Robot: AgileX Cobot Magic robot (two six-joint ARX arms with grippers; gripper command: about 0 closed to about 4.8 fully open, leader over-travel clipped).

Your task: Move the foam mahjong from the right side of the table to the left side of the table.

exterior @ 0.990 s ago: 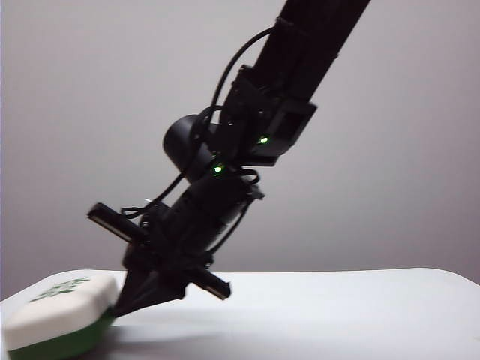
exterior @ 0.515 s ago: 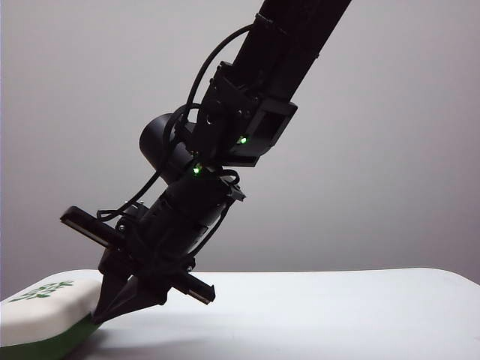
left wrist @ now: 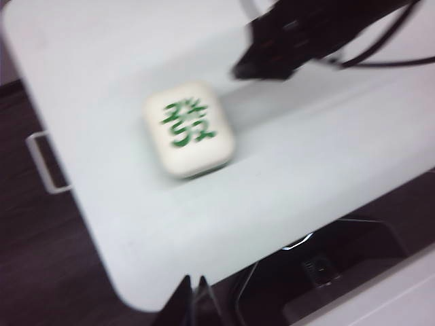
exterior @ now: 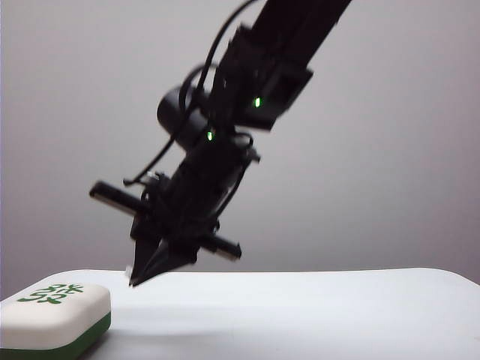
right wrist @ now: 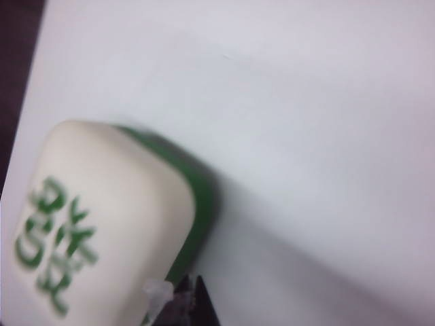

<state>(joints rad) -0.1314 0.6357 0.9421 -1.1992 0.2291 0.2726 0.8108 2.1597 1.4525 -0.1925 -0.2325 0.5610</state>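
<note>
closed, empty right gripper [exterior: 137, 279] hovers beside the cream-and-green foam mahjong [exterior: 54, 322] near the white table [exterior: 315, 315] edge; a nudge could topple it; left gripper [left wrist: 194, 299] closed, empty

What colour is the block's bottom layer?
Dark green, under the foam mahjong; right wrist view shows it best.

Black arm [exterior: 225, 142], looped cables, green lights; claw [exterior: 142, 276] apparently black.

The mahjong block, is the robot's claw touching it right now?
No: in the exterior view the right gripper hangs in the air beside the foam mahjong, with a gap showing between them.
</note>
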